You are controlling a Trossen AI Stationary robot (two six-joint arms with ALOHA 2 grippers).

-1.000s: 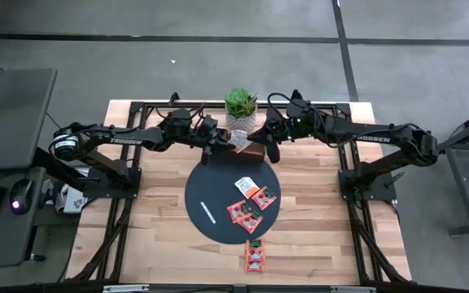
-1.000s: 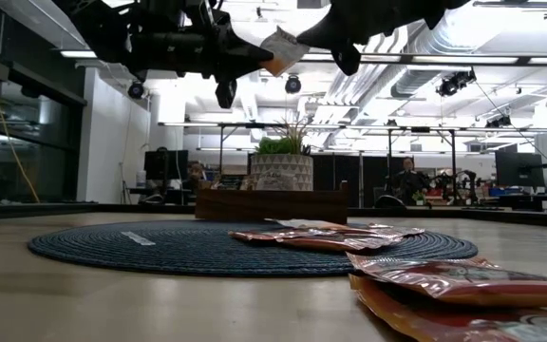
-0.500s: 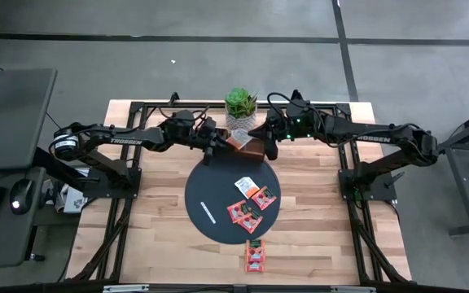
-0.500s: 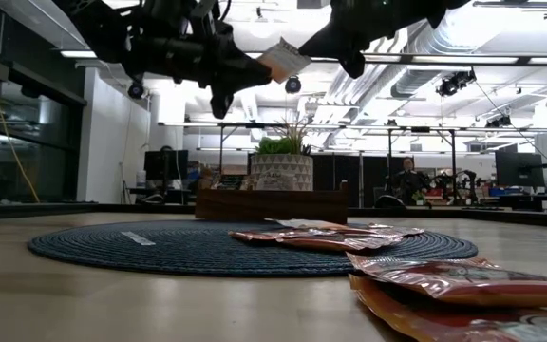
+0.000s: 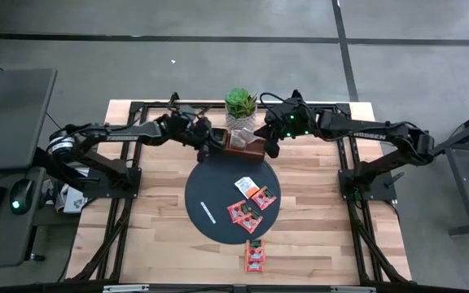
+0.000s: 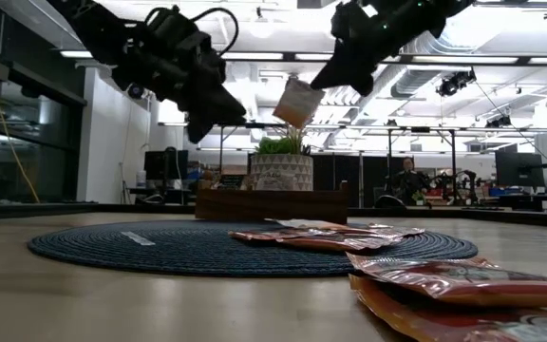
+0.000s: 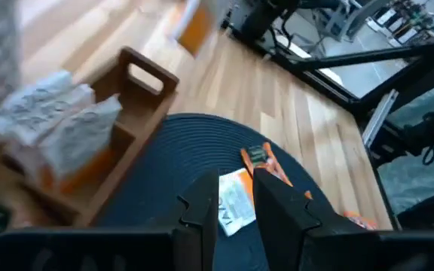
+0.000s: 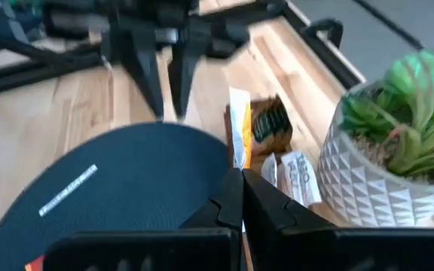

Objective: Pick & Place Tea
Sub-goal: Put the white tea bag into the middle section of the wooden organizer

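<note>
A white-and-orange tea sachet (image 6: 297, 102) hangs in the air over the brown wooden tray (image 5: 247, 147), with my right gripper (image 6: 319, 84) shut on it. In the right wrist view the sachet (image 8: 237, 132) stands edge-on beyond the fingers. My left gripper (image 7: 236, 207) is open and empty just to the left of the sachet, above the dark round mat's far rim (image 5: 218, 167). Several more sachets stand in the tray (image 7: 59, 132). Some orange-red and white ones lie flat on the mat (image 5: 251, 200), and two lie on the table near the front (image 5: 255, 255). My right gripper pinches one edge of the sachet (image 8: 236, 167) between its two fingers. The fingers slant down from the table's right side. The sachet is lifted clear and hangs tilted off the fingertips, above the tray.
A potted green plant (image 5: 241, 108) stands right behind the tray at the table's far edge. A thin white strip (image 5: 208, 213) lies on the left part of the mat. Bare wood (image 5: 153, 228) lies left and right of the mat.
The sachet was held high between both grippers. My left gripper has let go of it, tipped downward and drawn off to the left. My right gripper has sunk and tipped down with the sachet, which now hangs lower, over the tray.
</note>
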